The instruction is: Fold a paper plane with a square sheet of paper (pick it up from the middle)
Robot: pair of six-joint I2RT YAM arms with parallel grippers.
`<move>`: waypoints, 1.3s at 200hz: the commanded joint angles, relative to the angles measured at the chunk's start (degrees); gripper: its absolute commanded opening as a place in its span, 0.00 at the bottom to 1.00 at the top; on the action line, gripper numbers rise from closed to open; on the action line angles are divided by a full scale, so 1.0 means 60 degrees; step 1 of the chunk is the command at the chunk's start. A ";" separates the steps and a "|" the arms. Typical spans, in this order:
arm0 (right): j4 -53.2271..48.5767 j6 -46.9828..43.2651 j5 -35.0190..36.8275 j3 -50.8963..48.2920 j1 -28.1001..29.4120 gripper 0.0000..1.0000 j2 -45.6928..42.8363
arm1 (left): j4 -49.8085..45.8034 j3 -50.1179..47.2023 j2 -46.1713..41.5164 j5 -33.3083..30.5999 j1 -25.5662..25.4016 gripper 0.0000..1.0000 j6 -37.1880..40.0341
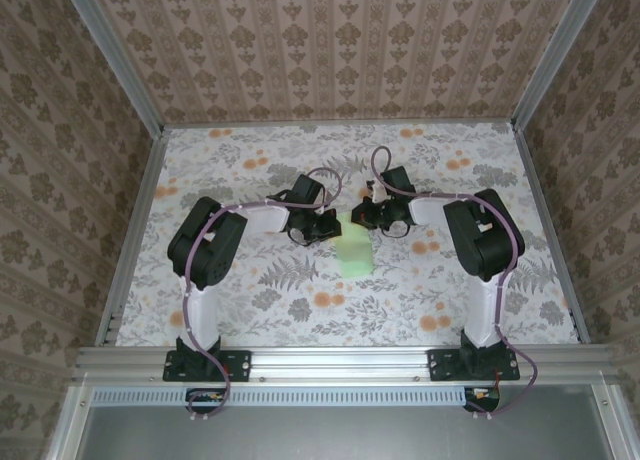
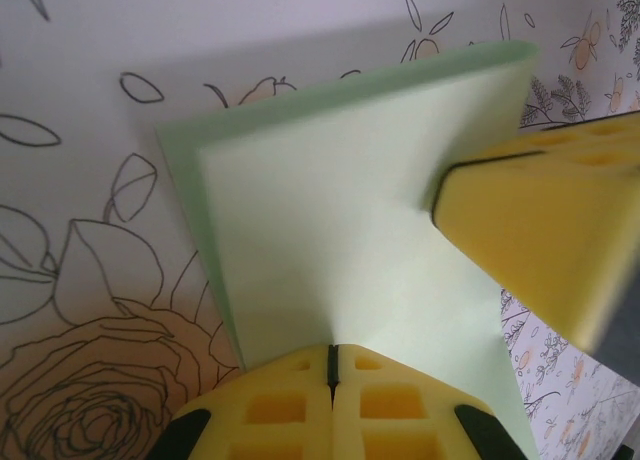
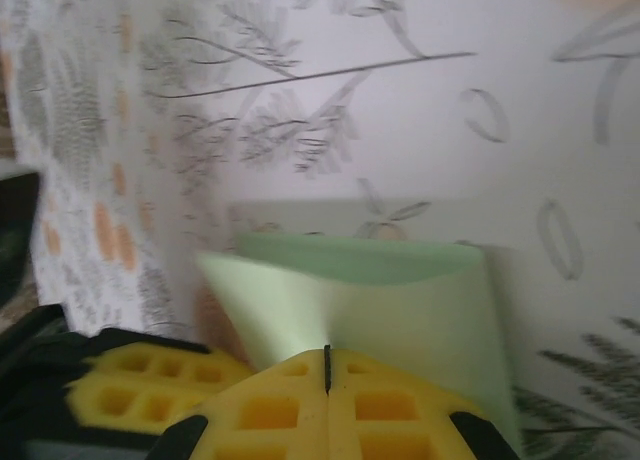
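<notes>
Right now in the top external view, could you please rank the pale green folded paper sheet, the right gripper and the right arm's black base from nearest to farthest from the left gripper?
1. Centre: pale green folded paper sheet, clamped in the left gripper.
2. Just right: right gripper, on the same sheet.
3. Near edge, right: right arm's black base.

- Left claw [image 1: 333,230] and right claw [image 1: 362,220] meet nose to nose over the middle of the table [image 1: 250,300], with the left one on the left.
- We see the folded sheet of paper [image 1: 355,255] between them, an edge pinched in the left claw's closed fingers while the right claw's press on top.
- Seen from the left claw, the sheet runs out ahead of its fingertips and the right claw presses on it from the right.
- Seen from the right claw, the sheet is straight ahead and the left claw sits off to the left.
- From above, most of the sheet reaches from the claws back toward the arm bases.
</notes>
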 commanded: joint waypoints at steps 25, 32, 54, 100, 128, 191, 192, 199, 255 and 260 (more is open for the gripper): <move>-0.0473 -0.0025 0.0971 0.0380 -0.0413 0.00 0.0346 | -0.2122 -0.0696 0.1219 -0.1366 -0.0100 0.00 0.0268; -0.0462 0.0013 0.1097 0.0405 -0.0512 0.00 0.0353 | -0.2131 -0.0704 0.1205 -0.1369 -0.0100 0.00 0.0269; -0.0427 0.0209 0.1286 0.0614 -0.0753 0.00 0.0464 | -0.2124 -0.0730 0.1193 -0.1373 -0.0115 0.00 0.0278; -0.0601 0.0450 0.1084 0.0671 -0.0705 0.01 -0.0623 | -0.2132 -0.0727 0.1162 -0.1388 -0.0129 0.00 0.0286; -0.0941 0.0305 0.0906 -0.0221 -0.0408 0.02 -0.1888 | -0.2125 -0.0712 0.1147 -0.1457 -0.0140 0.00 0.0283; -0.1141 0.1023 -0.0231 -0.1838 0.0268 0.03 -0.2549 | -0.2115 -0.0678 0.1140 -0.1486 -0.0158 0.00 0.0284; -0.1141 0.1023 -0.0231 -0.1838 0.0268 0.03 -0.2549 | -0.2116 -0.0680 0.1144 -0.1486 -0.0158 0.00 0.0283; -0.1182 0.1030 -0.0219 -0.1917 0.0324 0.03 -0.2501 | -0.2131 -0.0660 0.1162 -0.1499 -0.0169 0.00 0.0284; -0.0959 0.0948 -0.0176 -0.2775 0.0359 0.03 -0.2177 | -0.2157 -0.0667 0.1191 -0.1512 -0.0188 0.00 0.0246; -0.0969 0.0894 -0.0182 -0.2877 0.0359 0.02 -0.2206 | -0.2157 -0.0668 0.1191 -0.1516 -0.0188 0.00 0.0232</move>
